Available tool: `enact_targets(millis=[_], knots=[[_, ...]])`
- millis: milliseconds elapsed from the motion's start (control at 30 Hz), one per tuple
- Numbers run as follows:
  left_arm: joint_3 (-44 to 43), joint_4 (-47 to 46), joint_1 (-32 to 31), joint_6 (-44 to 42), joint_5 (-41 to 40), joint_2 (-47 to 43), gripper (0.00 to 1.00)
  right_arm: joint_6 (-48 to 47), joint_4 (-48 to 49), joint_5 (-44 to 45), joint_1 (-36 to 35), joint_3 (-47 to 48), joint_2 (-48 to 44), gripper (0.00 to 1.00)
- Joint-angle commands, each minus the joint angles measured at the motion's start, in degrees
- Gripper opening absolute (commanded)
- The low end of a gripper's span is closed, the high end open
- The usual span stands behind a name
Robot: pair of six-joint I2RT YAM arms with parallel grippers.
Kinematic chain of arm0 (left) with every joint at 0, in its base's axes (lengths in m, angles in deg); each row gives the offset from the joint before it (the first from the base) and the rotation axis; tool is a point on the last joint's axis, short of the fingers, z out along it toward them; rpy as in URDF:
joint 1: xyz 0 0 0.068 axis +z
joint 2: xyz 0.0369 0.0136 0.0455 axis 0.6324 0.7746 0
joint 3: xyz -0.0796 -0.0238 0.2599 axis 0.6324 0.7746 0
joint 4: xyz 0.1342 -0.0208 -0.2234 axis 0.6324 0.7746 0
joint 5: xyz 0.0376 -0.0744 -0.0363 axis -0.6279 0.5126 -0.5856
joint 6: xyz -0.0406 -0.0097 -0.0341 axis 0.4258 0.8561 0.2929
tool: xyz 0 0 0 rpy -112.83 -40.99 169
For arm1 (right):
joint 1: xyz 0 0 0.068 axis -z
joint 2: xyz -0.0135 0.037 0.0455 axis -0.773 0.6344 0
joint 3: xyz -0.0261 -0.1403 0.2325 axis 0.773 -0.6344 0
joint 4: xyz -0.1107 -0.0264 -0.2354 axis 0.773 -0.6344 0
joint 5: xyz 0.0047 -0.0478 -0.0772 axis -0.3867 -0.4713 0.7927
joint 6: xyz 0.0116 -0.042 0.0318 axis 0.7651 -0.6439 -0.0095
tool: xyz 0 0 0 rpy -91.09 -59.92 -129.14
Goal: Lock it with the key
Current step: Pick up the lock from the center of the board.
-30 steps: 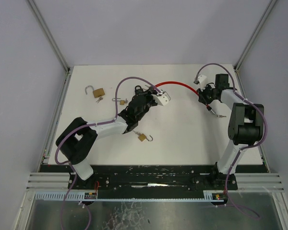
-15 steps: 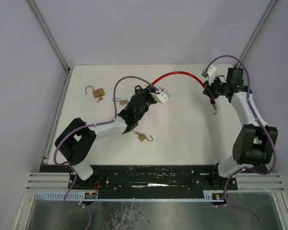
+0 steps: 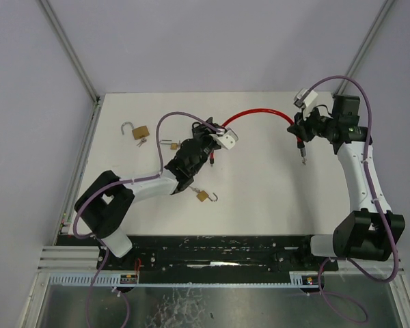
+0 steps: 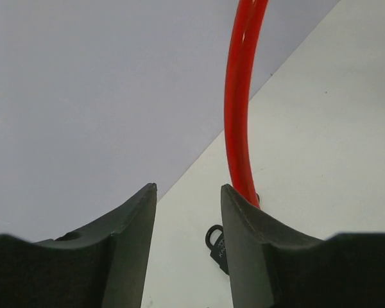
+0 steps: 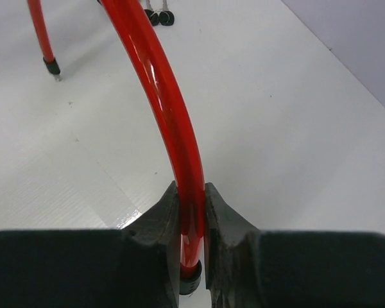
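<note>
Left gripper (image 4: 187, 192) is opening, jaws empty now; we're seeing right gripper (image 5: 191, 192) clamping red cable lock (image 5: 160, 96), stretching 9-to-3 o'clock, passing beside left fingers (image 4: 244, 256).

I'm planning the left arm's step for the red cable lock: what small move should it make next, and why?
Probably shift the left gripper sideways so the red cable sits between its fingers, then close. Its jaws stand open with nothing between them, the cable runs just outside one finger, and the right gripper is clamped on the cable farther along.
</note>
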Motion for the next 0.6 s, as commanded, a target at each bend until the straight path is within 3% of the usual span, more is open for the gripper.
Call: enact_targets(millis=[0,333,467,567], knots=[[1.1,-8.5,-0.2,1.2,-0.1,-2.3,0.46,3.5,-0.8,-4.1,1.2,5.3,-2.9,0.00],[3.9,-15.0,-0.2,5.8,1.0,-5.1,0.71,1.4,-13.6,-0.7,1.6,19.8,-0.2,0.00],[3.4,-12.4,-0.2,13.0,4.5,-8.7,0.91,-1.4,-21.5,2.0,1.6,28.6,1.5,0.00],[2.3,-8.1,-0.3,19.5,11.1,-13.0,1.00,-5.5,-26.6,4.7,1.6,34.3,2.4,0.00]])
